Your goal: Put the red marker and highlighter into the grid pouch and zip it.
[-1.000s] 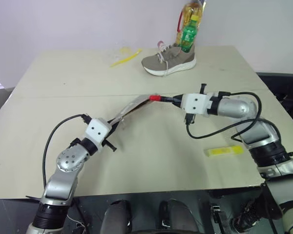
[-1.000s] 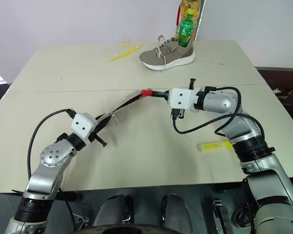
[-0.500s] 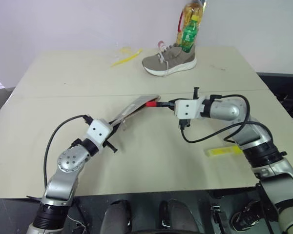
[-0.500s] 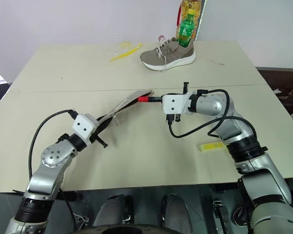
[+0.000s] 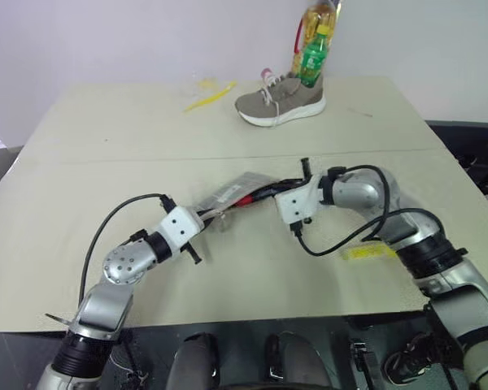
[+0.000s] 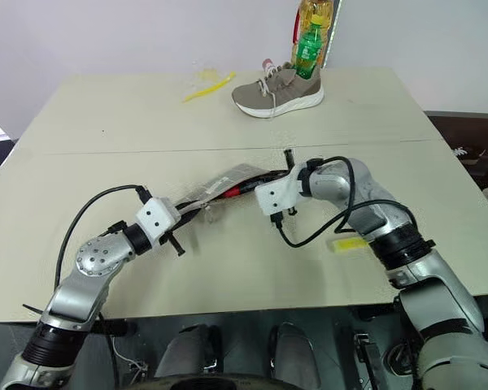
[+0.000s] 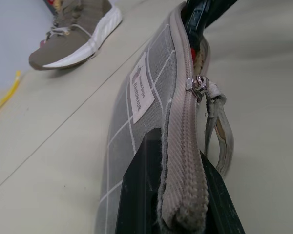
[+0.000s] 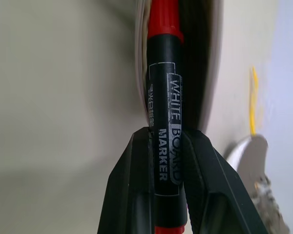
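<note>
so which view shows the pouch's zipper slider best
The left wrist view: the metal zipper slider sits close up on the grid pouch, strap hanging below it. In the eye views the pouch is a thin grey slab; the right wrist view shows its open mouth around the red marker.

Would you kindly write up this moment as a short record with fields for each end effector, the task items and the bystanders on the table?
left end effector: shut on the grid pouch, gripping its zipper edge and holding it off the table
right end effector: shut on the red marker, its red tip inside the pouch's open mouth
highlighter: lying on the table, near the right arm, not picked up
zipper: open
bystanders: shoe, green bottle, yellow strip at the far side
</note>
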### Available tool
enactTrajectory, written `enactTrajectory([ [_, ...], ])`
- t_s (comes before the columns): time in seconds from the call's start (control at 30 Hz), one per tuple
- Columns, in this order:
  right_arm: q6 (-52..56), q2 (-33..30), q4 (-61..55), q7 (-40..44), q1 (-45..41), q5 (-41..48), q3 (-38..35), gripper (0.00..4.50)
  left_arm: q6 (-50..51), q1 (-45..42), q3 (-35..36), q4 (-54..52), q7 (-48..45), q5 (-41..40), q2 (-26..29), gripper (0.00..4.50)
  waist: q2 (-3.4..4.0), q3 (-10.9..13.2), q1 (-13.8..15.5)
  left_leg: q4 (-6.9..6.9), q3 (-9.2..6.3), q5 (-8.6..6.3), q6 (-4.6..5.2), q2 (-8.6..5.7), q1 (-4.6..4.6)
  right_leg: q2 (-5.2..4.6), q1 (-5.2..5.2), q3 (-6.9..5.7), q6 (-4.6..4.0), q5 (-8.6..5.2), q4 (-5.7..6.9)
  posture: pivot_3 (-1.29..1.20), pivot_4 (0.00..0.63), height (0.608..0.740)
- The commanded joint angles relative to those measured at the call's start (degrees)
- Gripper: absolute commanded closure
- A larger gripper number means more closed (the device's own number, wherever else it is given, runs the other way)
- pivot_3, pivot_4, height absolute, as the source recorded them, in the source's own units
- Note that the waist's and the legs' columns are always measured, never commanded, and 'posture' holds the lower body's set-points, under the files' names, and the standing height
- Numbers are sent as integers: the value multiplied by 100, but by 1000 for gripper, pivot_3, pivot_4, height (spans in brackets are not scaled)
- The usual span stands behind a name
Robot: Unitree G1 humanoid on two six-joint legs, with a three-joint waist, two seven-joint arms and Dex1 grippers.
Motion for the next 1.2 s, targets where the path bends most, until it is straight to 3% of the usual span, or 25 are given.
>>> enactTrajectory([
  [0.03,-48,179,-380,70,-153,69,39,4232,-39,-88,-47,-218,-34,-42,-37,4500,-1,-1,7,1,0,3,-6,0,0,0,0,0,0,0,2,0,150,702],
  [0.17,43,304,-447,161,-150,148,-5,4232,-20,-44,-55,-244,-26,-44,-39,4500,-1,-1,18,11,-1,1,-2,0,-1,-4,3,0,0,0,3,0,150,702],
  [0.37,341,322,-611,318,-101,845,-444,1418,27,17,61,-196,99,-39,-53,4500,-1,-1,9,15,-3,-5,8,0,0,-3,4,0,0,0,10,0,150,702],
  [0.47,924,333,-911,567,-52,1607,-819,1418,51,23,123,-140,190,-38,-75,4500,-1,-1,16,22,-5,-5,8,1,-1,-4,7,0,0,0,11,0,150,702],
  [0.6,2566,202,-1461,873,56,3036,-1707,1418,81,-52,284,-2,391,-116,-206,4500,-2,-1,18,24,-12,-6,10,3,0,-5,11,-1,-1,0,12,0,150,702],
  [0.87,3697,-1952,-1652,2284,1637,3874,-2491,1418,83,-178,177,131,370,-161,-314,4500,-1,-1,150,51,-26,-24,37,3,-4,-13,34,-12,-1,0,-5,0,150,702],
  [0.93,3778,-2384,-1364,2464,2028,3807,-2506,1150,49,-215,102,185,289,-172,-321,4500,3,1,149,53,-24,-25,39,4,-5,-13,34,-12,0,0,-7,0,150,702],
  [1.03,3160,-2877,-970,2459,2478,3316,-2366,60,24,-264,43,234,175,-221,-355,4500,6,0,134,56,-21,-25,40,5,-1,-9,35,-12,-1,0,-7,0,150,702],
  [1.2,2393,-3192,-454,2529,2805,2791,-2035,14,-14,-348,-22,318,79,-208,-384,4500,5,1,140,60,-18,-25,39,6,-1,-7,35,-11,1,-1,-6,0,150,702],
])
